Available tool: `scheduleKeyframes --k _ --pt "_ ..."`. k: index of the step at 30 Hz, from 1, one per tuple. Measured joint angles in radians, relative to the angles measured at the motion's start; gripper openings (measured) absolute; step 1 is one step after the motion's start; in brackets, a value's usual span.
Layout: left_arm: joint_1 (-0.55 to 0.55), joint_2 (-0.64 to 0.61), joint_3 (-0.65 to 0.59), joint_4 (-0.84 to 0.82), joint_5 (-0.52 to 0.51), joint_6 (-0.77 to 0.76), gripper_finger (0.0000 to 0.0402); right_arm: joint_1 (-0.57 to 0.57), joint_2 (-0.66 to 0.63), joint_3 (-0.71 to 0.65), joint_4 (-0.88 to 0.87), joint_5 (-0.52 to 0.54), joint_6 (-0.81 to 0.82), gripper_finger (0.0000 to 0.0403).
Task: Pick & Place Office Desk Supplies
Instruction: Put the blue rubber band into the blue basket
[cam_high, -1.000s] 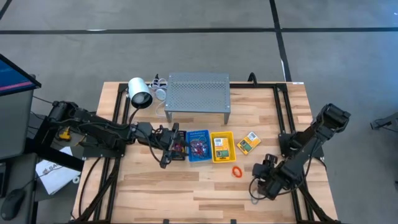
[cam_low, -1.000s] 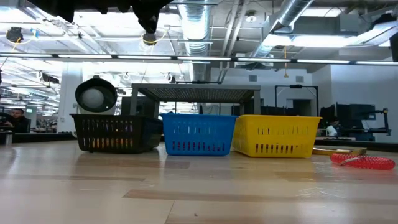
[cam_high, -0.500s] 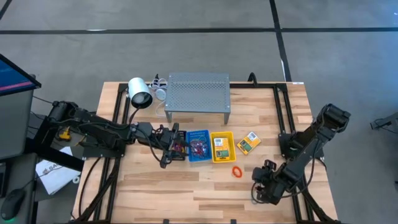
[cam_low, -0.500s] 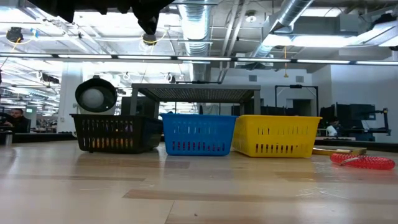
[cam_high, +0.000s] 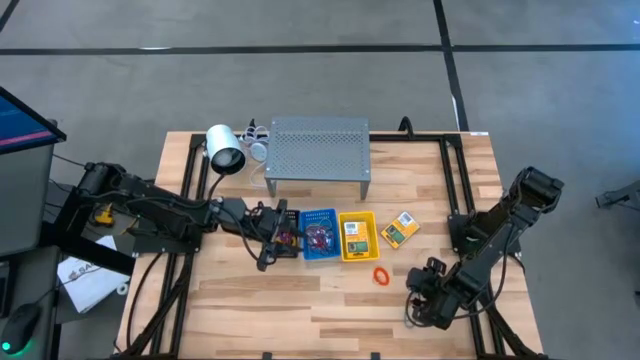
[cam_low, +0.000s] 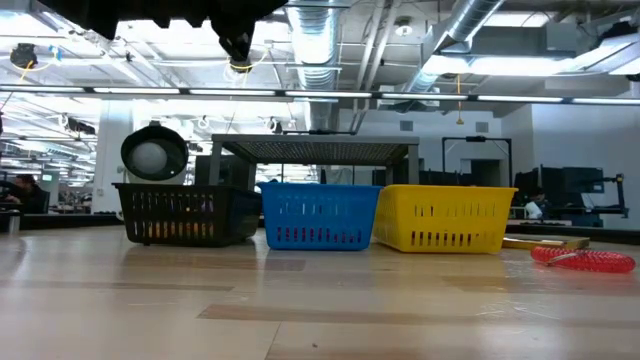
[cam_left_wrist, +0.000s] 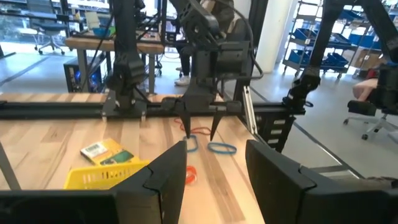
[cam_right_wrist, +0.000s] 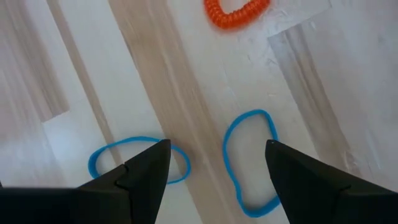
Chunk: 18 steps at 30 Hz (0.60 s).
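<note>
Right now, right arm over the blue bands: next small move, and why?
Probably lower the right gripper straight down onto the blue rubber band. Its fingers stand open and empty above the wood, with that loop lying flat between them, a second blue band beside it, and the orange coil farther off.

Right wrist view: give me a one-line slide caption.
Open right gripper poised over two blue rubber-band loops on the wooden table, an orange coil beyond.

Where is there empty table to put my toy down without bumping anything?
The front strip of the wooden table, below the three baskets, is bare on the left and middle. The back right corner, beside the grey shelf, is bare too. It is crowded around the black basket, blue basket, yellow basket, crayon box and orange coil.
</note>
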Motion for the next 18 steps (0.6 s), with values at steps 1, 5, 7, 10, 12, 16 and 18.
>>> scheduleKeyframes --k 1,5,7,10,12,16,18 --pt "0.0 0.0 -0.006 -0.001 0.0 0.0 0.0159 0.001 0.0 -0.005 0.01 0.003 0.003 0.0258" --pt "0.0 0.0 -0.024 0.001 0.0 -0.021 0.0159 0.006 0.0 -0.013 0.022 0.004 0.013 0.0258" --pt "0.0 0.0 -0.028 0.006 0.0 -0.023 0.0159 0.006 0.0 -0.013 0.018 0.004 0.02 0.0258" --pt "0.0 0.0 -0.029 0.007 0.0 -0.023 0.0159 0.006 0.0 -0.013 0.018 0.006 0.022 0.0258" --pt "0.0 0.0 -0.029 0.008 0.0 -0.023 0.0159 0.006 0.0 -0.013 0.017 0.011 0.032 0.0258" --pt "0.0 0.0 -0.029 0.015 0.0 -0.023 0.0159 0.006 0.0 -0.013 0.017 0.013 0.053 0.0258" --pt "0.0 0.0 -0.029 0.014 0.0 -0.023 0.0159 0.013 0.0 -0.013 0.018 0.018 0.065 0.0258"
